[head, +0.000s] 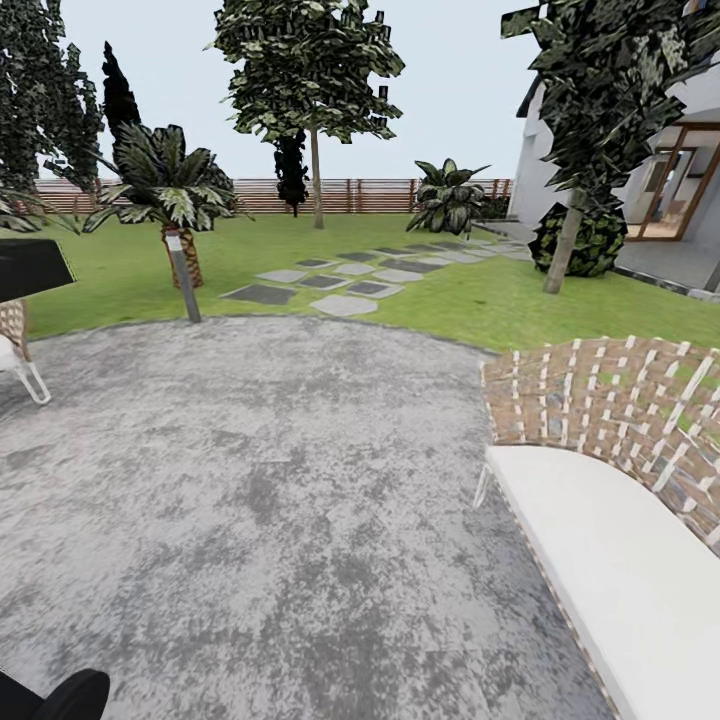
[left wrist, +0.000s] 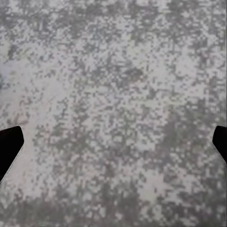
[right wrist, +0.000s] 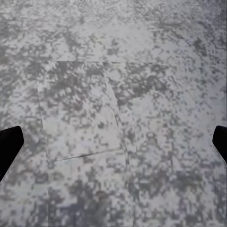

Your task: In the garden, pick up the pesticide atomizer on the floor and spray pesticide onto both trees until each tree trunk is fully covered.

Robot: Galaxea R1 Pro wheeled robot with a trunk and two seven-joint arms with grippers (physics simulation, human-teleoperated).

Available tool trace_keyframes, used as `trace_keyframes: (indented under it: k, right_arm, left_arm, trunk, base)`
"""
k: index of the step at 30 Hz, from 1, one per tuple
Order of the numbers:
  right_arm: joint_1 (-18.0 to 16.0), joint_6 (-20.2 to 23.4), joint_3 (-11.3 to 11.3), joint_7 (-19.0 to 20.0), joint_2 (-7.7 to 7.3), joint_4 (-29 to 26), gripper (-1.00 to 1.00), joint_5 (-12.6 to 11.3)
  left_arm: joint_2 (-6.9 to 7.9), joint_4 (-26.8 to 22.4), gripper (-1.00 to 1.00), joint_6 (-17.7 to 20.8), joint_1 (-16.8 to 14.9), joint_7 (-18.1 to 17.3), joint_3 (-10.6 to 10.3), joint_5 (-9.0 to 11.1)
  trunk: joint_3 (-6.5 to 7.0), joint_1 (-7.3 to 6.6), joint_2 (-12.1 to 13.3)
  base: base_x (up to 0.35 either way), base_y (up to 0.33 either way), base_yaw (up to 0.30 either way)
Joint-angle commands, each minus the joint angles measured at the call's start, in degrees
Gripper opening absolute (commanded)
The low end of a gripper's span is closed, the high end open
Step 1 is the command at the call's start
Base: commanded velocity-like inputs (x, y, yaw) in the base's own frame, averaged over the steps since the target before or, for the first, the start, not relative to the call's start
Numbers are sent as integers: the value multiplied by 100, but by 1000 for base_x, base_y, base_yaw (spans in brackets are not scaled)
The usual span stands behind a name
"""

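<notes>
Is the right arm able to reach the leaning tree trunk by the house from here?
Probably not. The trunk stands far off across the lawn; the right end effector hangs open above grey paving.

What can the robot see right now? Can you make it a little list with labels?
ground: mottled grey paving
seat: woven bench with white cushion, at right
lawn: green grass with grey stepping slabs
trees: one thin-trunked tree by the fence, another near the house
palm: short palm at left
left gripper: open, empty
right gripper: open, empty
atomizer: not spotted
</notes>
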Motion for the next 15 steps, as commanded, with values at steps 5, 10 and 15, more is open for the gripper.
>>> trace_keyframes:
  k: [5,10,15]
  right_arm:
    - [0,0,0,4,3,0,100,0]
    - [0,0,0,8,0,6,100,3]
    - [0,1,0,17,-2,9,100,4]
  left_arm:
    - [0,0,100,0,-2,0,0,-1]
    - [0,0,100,0,-3,0,0,2]
    - [0,0,100,0,-2,0,0,-2]
  trunk:
    - [0,0,0]
    - [0,0,0]
    - [0,0,0]
  base:
    - [340,0,0]
    - [340,0,0]
    - [340,0,0]
